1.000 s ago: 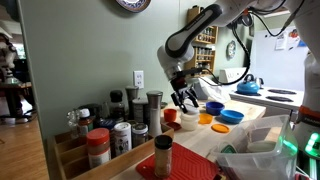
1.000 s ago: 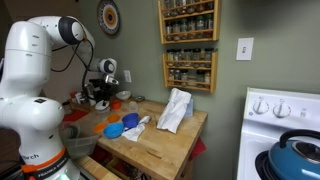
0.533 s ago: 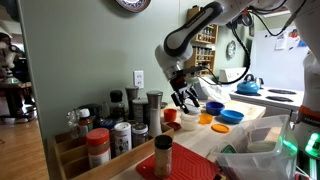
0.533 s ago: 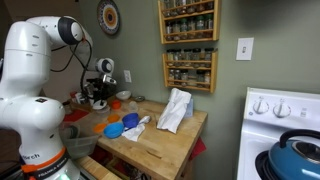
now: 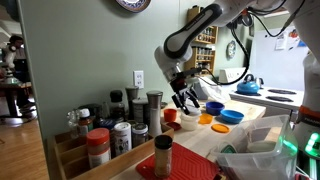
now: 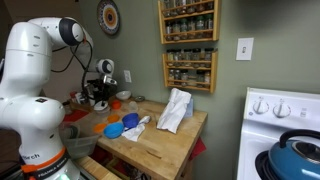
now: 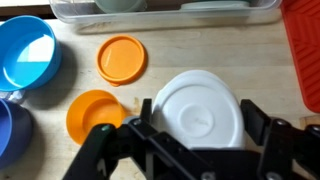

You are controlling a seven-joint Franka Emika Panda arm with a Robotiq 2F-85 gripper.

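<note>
My gripper (image 7: 200, 108) points down at a wooden counter (image 7: 240, 45). Its jaws stand wide and are closed on a round white bowl (image 7: 198, 120), upside down, with a finger against each side. An orange lid (image 7: 122, 58) and a small orange bowl (image 7: 93, 113) lie to its left in the wrist view. A light blue bowl (image 7: 28, 52) sits further left. In both exterior views the gripper (image 5: 185, 100) (image 6: 100, 97) hangs low over the counter's coloured dishes.
A clear container (image 7: 160, 12) runs along the top of the wrist view, a red object (image 7: 305, 50) at the right edge. Spice jars (image 5: 110, 130) crowd the counter end. A crumpled cloth (image 6: 177, 108), a wall spice rack (image 6: 188, 40) and a stove (image 6: 285, 120) show beyond.
</note>
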